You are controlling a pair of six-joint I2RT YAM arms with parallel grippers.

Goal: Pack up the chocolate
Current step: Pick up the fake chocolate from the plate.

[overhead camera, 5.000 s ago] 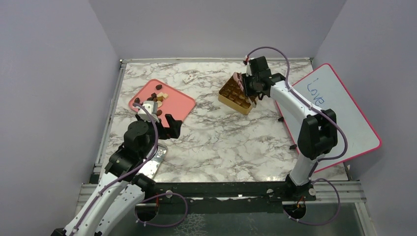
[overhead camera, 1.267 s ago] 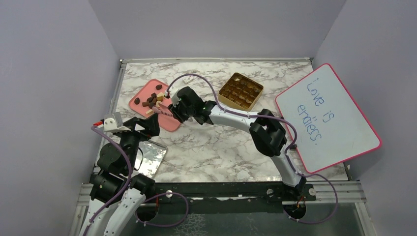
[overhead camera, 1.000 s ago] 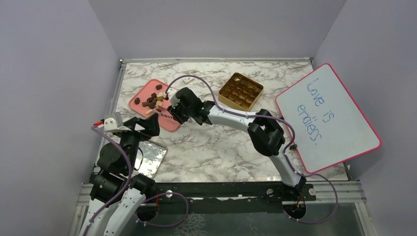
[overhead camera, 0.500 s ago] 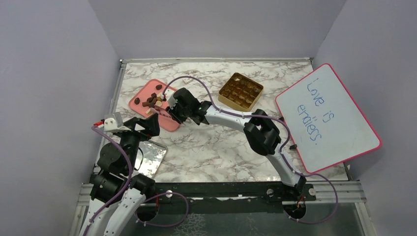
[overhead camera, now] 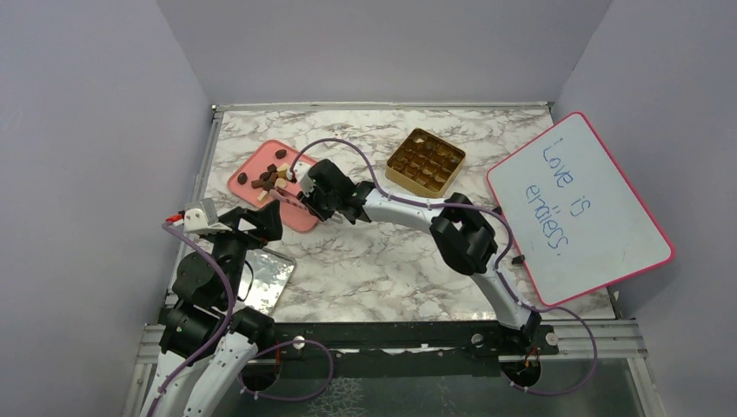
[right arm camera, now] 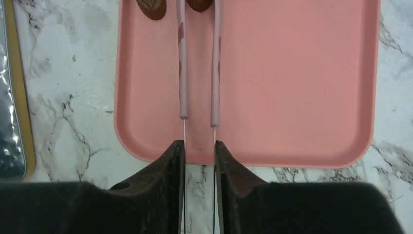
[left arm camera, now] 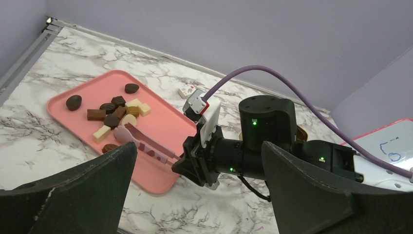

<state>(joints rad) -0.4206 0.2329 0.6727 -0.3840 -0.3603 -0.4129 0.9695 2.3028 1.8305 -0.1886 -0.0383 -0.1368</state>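
Between lilac walls [overhead camera: 382,43], a marbled table [overhead camera: 382,252] bears a pink tray [right arm camera: 292,73] of chocolate [left arm camera: 74,102].

My left arm [overhead camera: 211,262] and right arm [overhead camera: 401,208] have white links and black joints. A purple cable [left arm camera: 272,80] runs along each; small green lights [left arm camera: 253,123] glow on the right one.

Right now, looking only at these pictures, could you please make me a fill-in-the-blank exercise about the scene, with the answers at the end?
1. The right gripper is shut on the tweezers, above the ____ tray.
2. The left gripper is ____ and holds nothing.
3. The whiteboard reads "Love is ____".
4. The chocolate lies on the ____.
Missing words: pink, open, endless, tray.
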